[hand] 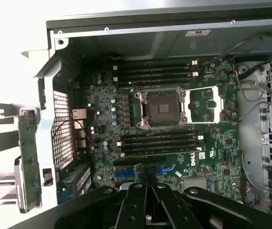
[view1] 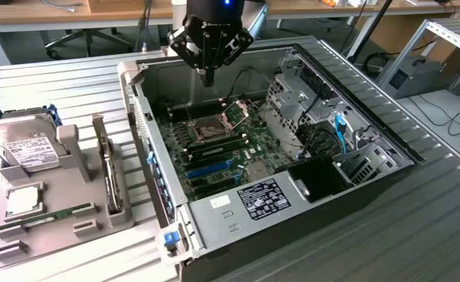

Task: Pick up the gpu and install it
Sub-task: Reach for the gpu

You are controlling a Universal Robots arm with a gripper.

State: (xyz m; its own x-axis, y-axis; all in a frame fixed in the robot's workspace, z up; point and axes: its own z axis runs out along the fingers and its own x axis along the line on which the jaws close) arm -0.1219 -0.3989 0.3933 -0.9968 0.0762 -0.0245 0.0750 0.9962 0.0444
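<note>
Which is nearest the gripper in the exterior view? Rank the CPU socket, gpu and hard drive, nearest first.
1. CPU socket, inside the case, under the gripper.
2. gpu, on edge in the grey holder, the exterior view's left.
3. hard drive, farthest left.

Motherboard (hand: 222,143): "DELL" brand mark, printed in white beside the blue expansion slots (hand: 167,169). Hard drive label (view1: 30,154), black chassis label (view1: 265,200) and white case sticker (hand: 197,33): print noted, none legible.
</note>
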